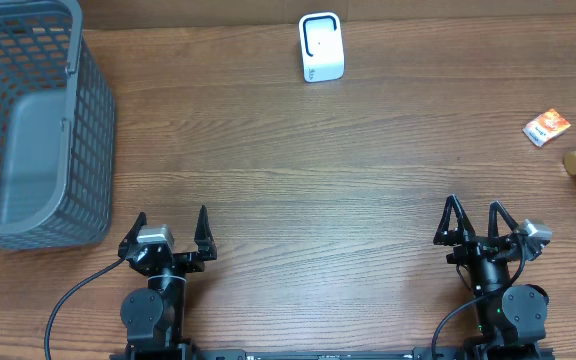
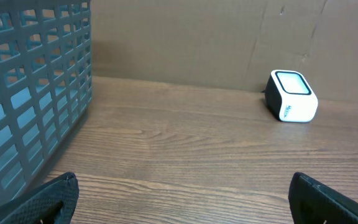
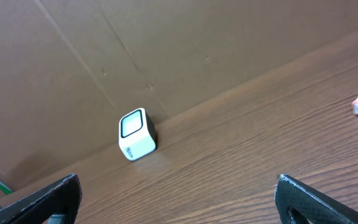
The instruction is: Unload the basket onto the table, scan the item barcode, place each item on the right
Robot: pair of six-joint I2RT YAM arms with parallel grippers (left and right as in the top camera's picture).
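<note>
Showing illegible lettering, white scanner [image 2: 293, 96]

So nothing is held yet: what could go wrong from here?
1. The orange packet lies flat on the table, so the right gripper, jaws open, may scrape the wood or slip off it.
2. No barcode shows on the packet; it may need turning before it faces the scanner.
3. The scanner stands free, so a bump could turn it aside.
</note>
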